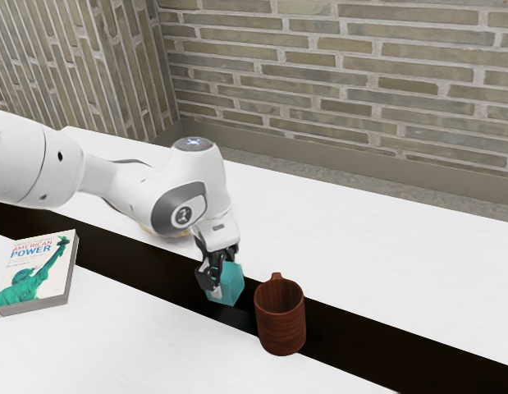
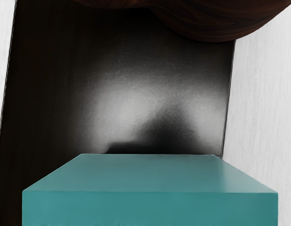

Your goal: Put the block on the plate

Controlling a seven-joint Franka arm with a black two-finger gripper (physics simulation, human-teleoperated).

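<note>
- The end effector (image 1: 218, 285) is closed around the teal block (image 1: 230, 284), pinching it above the dark strip (image 1: 360, 348).
- Near the held block stands the wooden mug (image 1: 281, 321), a gap between them.
- Beyond the strip's edges, white counter (image 1: 385, 246) lies open on both sides.

Rounded white arm (image 1: 32, 164) — grey joint ring (image 1: 165, 212) — screws (image 1: 60, 156), perhaps.

Wooden mug (image 1: 281, 328), upright | book (image 1: 35, 276), lying flat (cover reads "American Power") | brick wall (image 1: 344, 78)
</note>
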